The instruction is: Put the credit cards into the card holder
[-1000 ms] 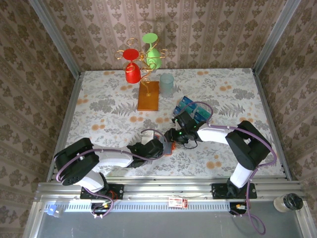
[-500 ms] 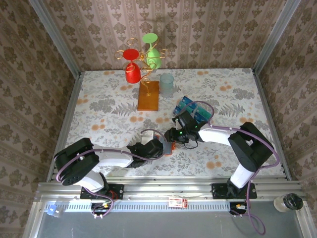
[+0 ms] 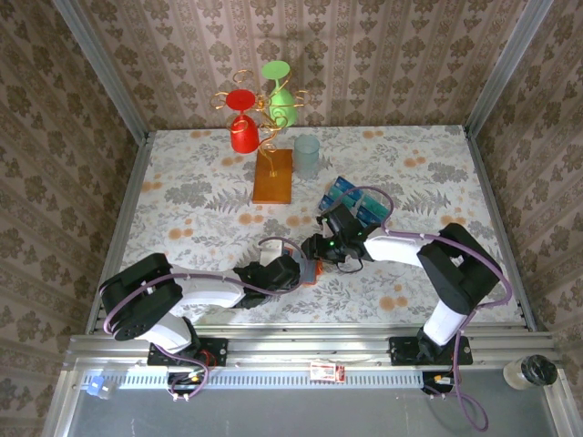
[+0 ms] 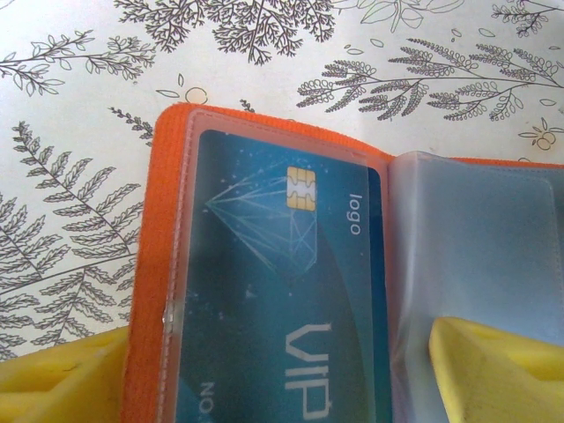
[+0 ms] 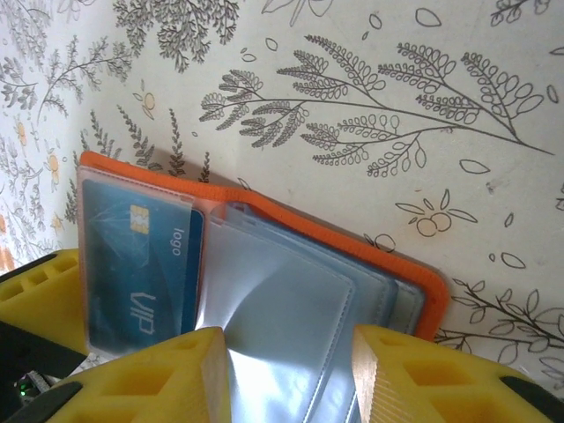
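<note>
The orange card holder lies open on the table near the front middle. One blue credit card marked "VIP" sits in its left clear pocket. My left gripper is open. One yellow finger is outside the orange edge and the other rests on the clear sleeves. My right gripper is open over the holder's right half, and a clear sleeve bows up between its fingers. Loose blue credit cards lie in a pile behind the right gripper.
A gold wire stand with a red and a green cup stands on an orange-brown base at the back. A pale translucent cup stands beside it. Wallpapered walls enclose the flowered table on three sides.
The right arm has shifted very slightly. Both grippers stay at the open card holder with the same jaw widths.
</note>
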Robot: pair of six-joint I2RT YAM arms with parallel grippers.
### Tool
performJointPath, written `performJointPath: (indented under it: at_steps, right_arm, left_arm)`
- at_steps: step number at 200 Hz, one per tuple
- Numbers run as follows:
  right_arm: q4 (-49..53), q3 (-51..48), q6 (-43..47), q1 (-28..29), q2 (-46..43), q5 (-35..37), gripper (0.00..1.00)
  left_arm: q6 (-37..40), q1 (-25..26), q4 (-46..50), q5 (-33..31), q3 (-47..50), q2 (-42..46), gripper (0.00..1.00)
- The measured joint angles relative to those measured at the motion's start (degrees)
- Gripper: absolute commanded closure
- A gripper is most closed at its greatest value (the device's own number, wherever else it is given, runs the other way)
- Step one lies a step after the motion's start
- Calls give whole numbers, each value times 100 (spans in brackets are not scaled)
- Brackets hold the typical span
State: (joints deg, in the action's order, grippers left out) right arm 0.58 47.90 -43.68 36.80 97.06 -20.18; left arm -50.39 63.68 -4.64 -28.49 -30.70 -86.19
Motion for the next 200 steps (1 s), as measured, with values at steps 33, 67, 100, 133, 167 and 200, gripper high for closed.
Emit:
performJointPath:
  at_steps: [33, 67, 100, 133, 167, 200]
  right_arm:
    - [-144, 0, -9, 0, 160, -26, 58]
    - [-267, 0, -28, -2, 208, -114, 57]
    - [-321, 0, -31, -2, 212, -173, 57]
    - [-317, 13, -50, 0, 212, -315, 57]
    - [-321, 140, -136, 0, 212, -566, 57]
    - [-332, 227, -247, 2, 212, -723, 55]
  left_arm:
    - [-2, 0, -7, 0, 0, 0, 18]
    - [-17, 0, -28, -2, 20, 0, 18]
    - [-20, 0, -52, -9, 24, 0, 18]
    - [-22, 0, -72, -17, 31, 4, 15]
    - [-20, -2, -61, 20, 50, 122, 12]
    - [-15, -2, 105, 7, 111, 643, 8]
